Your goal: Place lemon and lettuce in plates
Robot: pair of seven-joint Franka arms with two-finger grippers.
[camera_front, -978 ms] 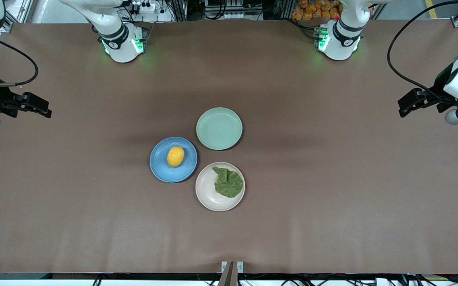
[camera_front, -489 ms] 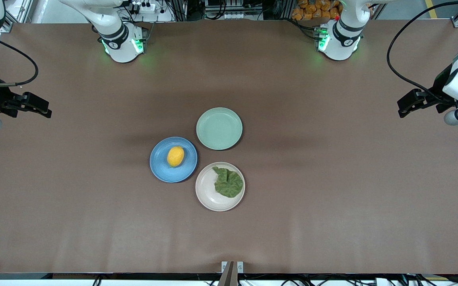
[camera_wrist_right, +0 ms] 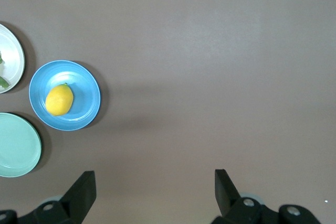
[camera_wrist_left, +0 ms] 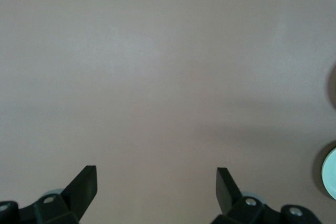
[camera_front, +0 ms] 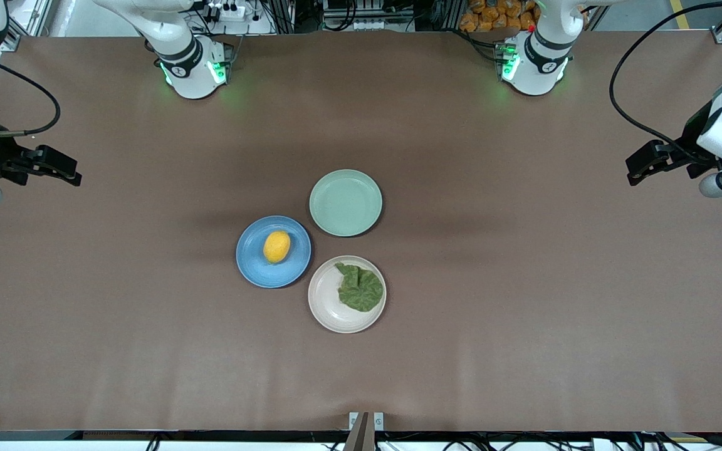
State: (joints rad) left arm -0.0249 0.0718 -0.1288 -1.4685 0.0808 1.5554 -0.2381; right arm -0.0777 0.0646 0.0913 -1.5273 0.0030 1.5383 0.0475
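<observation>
The lemon (camera_front: pixel 276 246) lies in the blue plate (camera_front: pixel 251 263) at the table's middle; both also show in the right wrist view, the lemon (camera_wrist_right: pixel 59 99) in the blue plate (camera_wrist_right: pixel 86 85). The lettuce (camera_front: pixel 360 287) lies in the beige-pink plate (camera_front: pixel 326 307), nearer the front camera; an edge of that plate (camera_wrist_right: pixel 13 61) shows in the right wrist view. My right gripper (camera_front: pixel 74 175) is open and empty, up over the bare table at the right arm's end (camera_wrist_right: pixel 155 182). My left gripper (camera_front: pixel 632 172) is open and empty over the left arm's end (camera_wrist_left: pixel 156 179).
A pale green plate (camera_front: pixel 345 202) stands empty next to the other two, farther from the front camera; it shows in the right wrist view (camera_wrist_right: pixel 16 153) and at the edge of the left wrist view (camera_wrist_left: pixel 332 174). Brown table (camera_front: pixel 524 313) surrounds the plates.
The left gripper has not moved. The right arm, plates, lemon and lettuce have not moved.
</observation>
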